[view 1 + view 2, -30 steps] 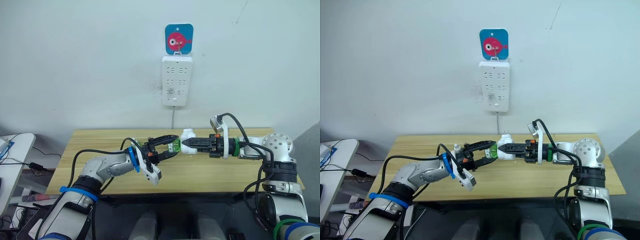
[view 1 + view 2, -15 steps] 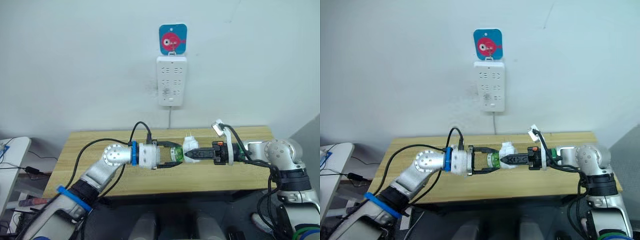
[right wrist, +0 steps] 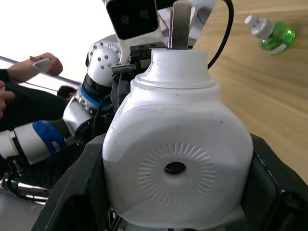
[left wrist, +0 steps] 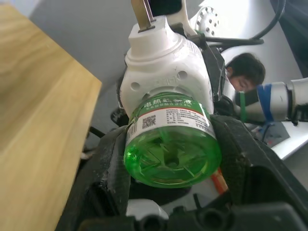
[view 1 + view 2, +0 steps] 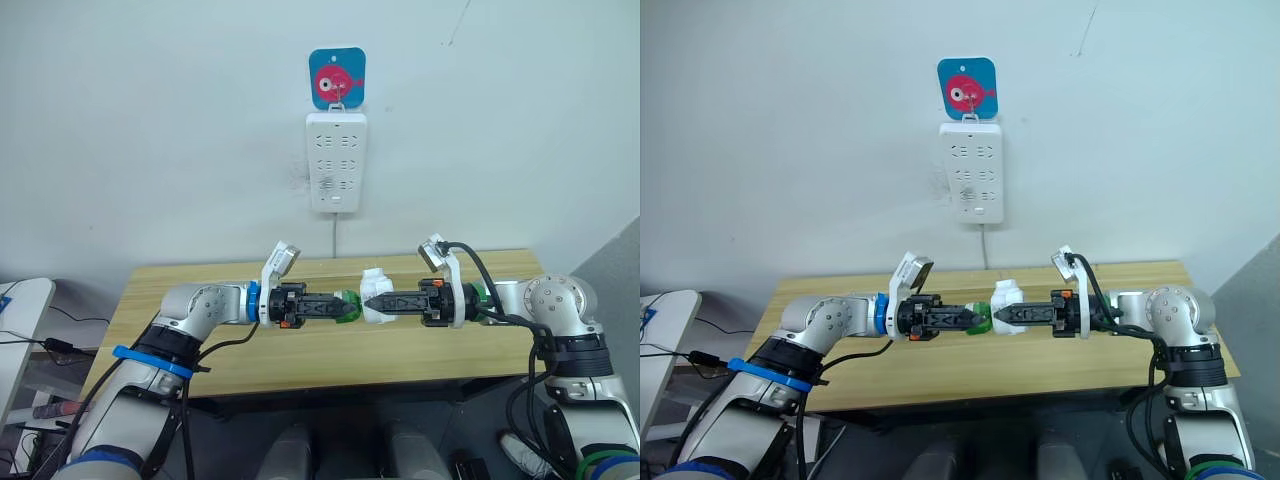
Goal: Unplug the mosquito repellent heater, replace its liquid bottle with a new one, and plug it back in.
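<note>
The mosquito repellent heater point(image 5: 375, 298), a small white rounded unit, hangs above the wooden table point(image 5: 300, 355) with its prongs pointing up. My right gripper point(image 5: 368, 301) is shut on it from the right. Its domed face with the centre hole point(image 3: 175, 168) looks into the right wrist view. A green liquid bottle point(image 4: 171, 144) sits with its neck in the heater point(image 4: 163, 67). My left gripper point(image 5: 345, 306) is shut on this bottle point(image 5: 347, 305) from the left. A second green bottle point(image 3: 272, 33) with a white cap lies on the table.
A tall white power strip point(image 5: 336, 163) hangs on the wall above the table's far edge, under a blue fish sticker point(image 5: 337, 77). A person's hands point(image 3: 43, 62) show at the side in the right wrist view. A white side table point(image 5: 20, 300) stands at the left.
My left wrist has rolled over and its fingers have closed from a wide stance onto the green bottle. The right gripper keeps hold of the heater. The head camera has shifted.
</note>
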